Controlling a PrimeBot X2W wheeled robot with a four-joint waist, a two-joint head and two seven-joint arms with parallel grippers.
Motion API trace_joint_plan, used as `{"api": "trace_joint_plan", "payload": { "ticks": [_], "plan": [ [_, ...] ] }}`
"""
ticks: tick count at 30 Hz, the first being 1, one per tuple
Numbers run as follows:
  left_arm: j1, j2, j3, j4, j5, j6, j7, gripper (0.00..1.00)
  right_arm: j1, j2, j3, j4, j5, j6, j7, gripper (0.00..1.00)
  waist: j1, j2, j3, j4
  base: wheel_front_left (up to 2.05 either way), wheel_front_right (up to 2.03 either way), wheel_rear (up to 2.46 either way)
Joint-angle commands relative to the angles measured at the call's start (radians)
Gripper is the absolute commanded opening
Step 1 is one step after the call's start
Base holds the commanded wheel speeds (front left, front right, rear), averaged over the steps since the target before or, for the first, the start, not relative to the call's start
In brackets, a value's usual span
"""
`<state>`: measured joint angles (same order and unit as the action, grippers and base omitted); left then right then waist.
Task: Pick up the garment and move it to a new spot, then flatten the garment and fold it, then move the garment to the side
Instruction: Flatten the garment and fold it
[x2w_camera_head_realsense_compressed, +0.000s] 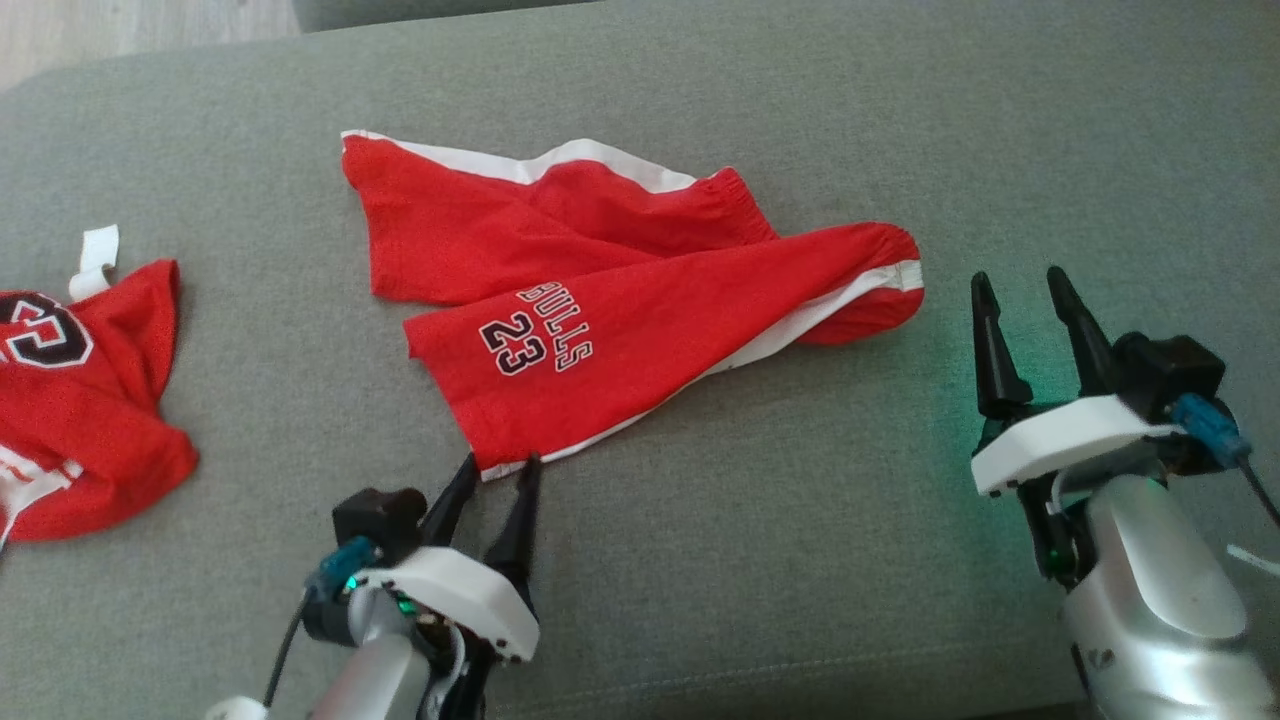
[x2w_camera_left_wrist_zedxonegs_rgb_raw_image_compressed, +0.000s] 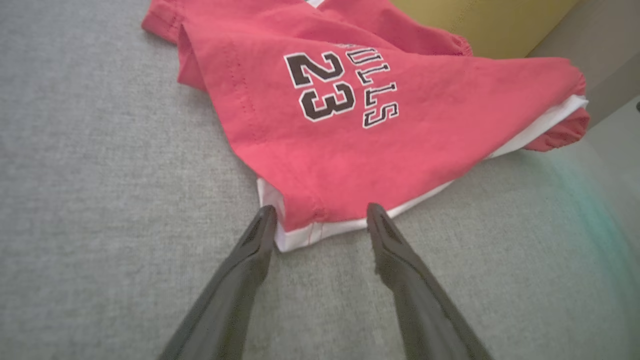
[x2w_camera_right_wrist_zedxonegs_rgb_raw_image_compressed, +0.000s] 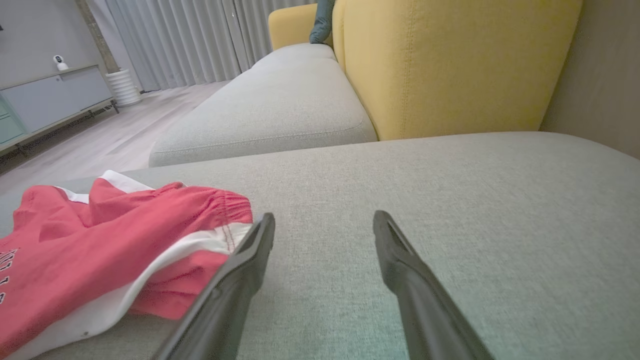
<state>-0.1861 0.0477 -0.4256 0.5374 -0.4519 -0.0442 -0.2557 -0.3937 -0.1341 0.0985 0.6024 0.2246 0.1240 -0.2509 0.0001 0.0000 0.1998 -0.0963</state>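
Red shorts (x2w_camera_head_realsense_compressed: 620, 300) with white side stripes and "BULLS 23" print lie folded over on the grey cushion (x2w_camera_head_realsense_compressed: 800, 560), legs to the left, waistband to the right. My left gripper (x2w_camera_head_realsense_compressed: 497, 467) stands open at the near leg's hem corner, and in the left wrist view the left gripper (x2w_camera_left_wrist_zedxonegs_rgb_raw_image_compressed: 320, 215) has a fingertip on each side of the white hem of the shorts (x2w_camera_left_wrist_zedxonegs_rgb_raw_image_compressed: 350, 130). My right gripper (x2w_camera_head_realsense_compressed: 1017, 290) is open just right of the waistband, apart from it; the right wrist view has the right gripper (x2w_camera_right_wrist_zedxonegs_rgb_raw_image_compressed: 324, 220) over bare cushion, with the shorts (x2w_camera_right_wrist_zedxonegs_rgb_raw_image_compressed: 110, 240) to its left.
A second red garment (x2w_camera_head_realsense_compressed: 80, 400) with a white-edged black number print lies bunched at the cushion's left edge. Beyond the cushion stand a yellow sofa back (x2w_camera_right_wrist_zedxonegs_rgb_raw_image_compressed: 450, 65), another grey seat cushion (x2w_camera_right_wrist_zedxonegs_rgb_raw_image_compressed: 270, 110), wooden floor and curtains.
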Motion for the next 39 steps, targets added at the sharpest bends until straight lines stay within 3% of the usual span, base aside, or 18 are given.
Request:
{"api": "trace_joint_plan", "payload": {
  "ticks": [1, 2, 3, 12, 19, 23, 24, 26, 32, 39],
  "plan": [
    [-0.04, 0.003, 0.042, -0.03, -0.001, 0.003, -0.006, 0.47, 0.001, 0.007, 0.013, -0.033, -0.006, 0.007, -0.011, 1.0, -0.0001, 0.0, 0.003, -0.004, 0.0, 0.0, 0.0],
    [-0.043, 0.003, 0.046, -0.035, 0.0, 0.003, -0.006, 0.11, 0.002, 0.01, 0.012, -0.035, -0.008, 0.007, -0.011, 1.0, -0.0001, 0.0, 0.004, -0.005, 0.0, 0.0, 0.0],
    [-0.045, 0.003, 0.05, -0.04, 0.004, 0.003, -0.006, 0.0, 0.004, 0.012, 0.009, -0.036, -0.008, 0.007, -0.011, 1.0, -0.0001, 0.0, 0.005, -0.006, 0.0, 0.0, 0.0],
    [-0.047, 0.003, 0.17, -0.145, 0.047, 0.042, -0.006, 0.0, 0.021, 0.029, -0.002, -0.041, -0.007, 0.007, -0.011, 1.0, -0.0001, 0.0, 0.002, -0.003, 0.0, 0.0, 0.0],
    [-0.07, 0.003, 0.253, -0.076, 0.086, 0.073, -0.006, 0.0, 0.038, 0.051, 0.013, -0.055, -0.007, 0.007, -0.011, 1.0, -0.0001, 0.0, -0.011, -0.022, 0.0, 0.0, 0.0],
    [-0.102, 0.003, 0.292, 0.014, 0.111, 0.08, -0.006, 0.33, 0.055, 0.065, 0.033, -0.058, -0.004, 0.007, -0.011, 1.0, -0.0001, 0.0, -0.018, -0.04, 0.0, 0.0, 0.0],
    [-0.108, 0.003, 0.301, 0.032, 0.12, 0.08, -0.006, 0.5, 0.06, 0.068, 0.037, -0.059, -0.004, 0.007, -0.011, 1.0, -0.0001, 0.0, -0.022, -0.043, 0.0, 0.0, 0.0],
    [-0.116, 0.003, 0.32, 0.057, 0.137, 0.086, -0.006, 0.99, 0.073, 0.072, 0.04, -0.062, -0.003, 0.007, -0.011, 1.0, -0.0001, 0.0, -0.032, -0.046, 0.0, 0.0, 0.0],
    [-0.062, 0.003, 0.341, 0.04, 0.192, 0.112, -0.006, 1.0, 0.135, 0.08, 0.039, -0.104, -0.049, 0.007, -0.011, 1.0, -0.0001, 0.0, -0.086, -0.033, 0.0, 0.0, 0.0],
    [0.061, 0.003, 0.295, -0.051, 0.2, 0.126, -0.006, 1.0, 0.2, 0.083, 0.057, -0.144, -0.069, 0.007, -0.011, 1.0, -0.0001, 0.0, -0.147, 0.006, 0.0, 0.0, 0.0]
  ]
}}
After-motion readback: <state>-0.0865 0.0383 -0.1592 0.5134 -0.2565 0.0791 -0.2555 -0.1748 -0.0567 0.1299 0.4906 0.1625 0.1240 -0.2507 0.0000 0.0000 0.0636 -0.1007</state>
